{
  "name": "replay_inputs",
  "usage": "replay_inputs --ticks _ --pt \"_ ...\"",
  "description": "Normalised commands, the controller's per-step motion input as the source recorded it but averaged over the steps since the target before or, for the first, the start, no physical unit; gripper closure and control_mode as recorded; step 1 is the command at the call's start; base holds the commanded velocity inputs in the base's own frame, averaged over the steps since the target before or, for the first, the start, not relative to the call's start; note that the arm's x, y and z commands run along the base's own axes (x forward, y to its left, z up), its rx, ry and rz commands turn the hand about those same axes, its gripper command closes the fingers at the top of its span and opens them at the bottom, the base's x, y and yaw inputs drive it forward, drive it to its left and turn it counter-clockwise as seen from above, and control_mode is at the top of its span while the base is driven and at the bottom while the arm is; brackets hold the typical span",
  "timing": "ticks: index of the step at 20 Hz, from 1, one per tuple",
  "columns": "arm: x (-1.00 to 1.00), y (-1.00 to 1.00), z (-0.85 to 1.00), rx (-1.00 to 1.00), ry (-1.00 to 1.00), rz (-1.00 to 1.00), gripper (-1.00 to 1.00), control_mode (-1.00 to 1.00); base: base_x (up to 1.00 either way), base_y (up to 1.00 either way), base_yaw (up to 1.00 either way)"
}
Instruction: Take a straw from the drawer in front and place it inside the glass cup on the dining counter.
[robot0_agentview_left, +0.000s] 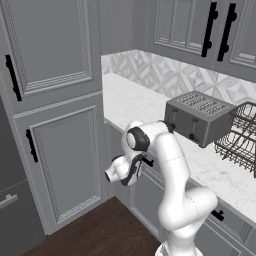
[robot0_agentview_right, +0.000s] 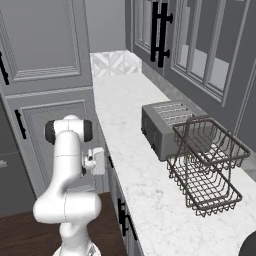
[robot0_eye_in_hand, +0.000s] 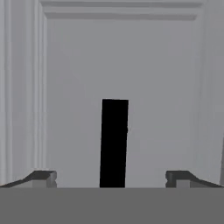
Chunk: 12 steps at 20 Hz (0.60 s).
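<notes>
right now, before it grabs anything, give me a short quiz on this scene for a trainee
1. True or false: the pincer is shut on the black handle.
2. What stands beside the toaster on the counter? A) wire rack B) kettle C) blue bowl
3. Fill in: the drawer is ____ (open or shut).

Key: 1 false, the pincer is open, with the handle lined up between its tips. 2 A. 3 shut.
</notes>
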Motion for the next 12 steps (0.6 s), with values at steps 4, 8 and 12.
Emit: replay_inputs --ticks 4,8,12 --pt "0.51 -0.01 -0.32 0.07 0.07 0.1 -1.0 -1.0 0.0 0.0 0.0" --pt "0.45 -0.09 -0.34 0.05 0.07 0.07 -1.0 -1.0 0.0 0.0 0.0" --pt "0.06 -0.16 -0.19 0.01 0.01 0.02 -1.0 -1.0 0.0 0.0 0.0"
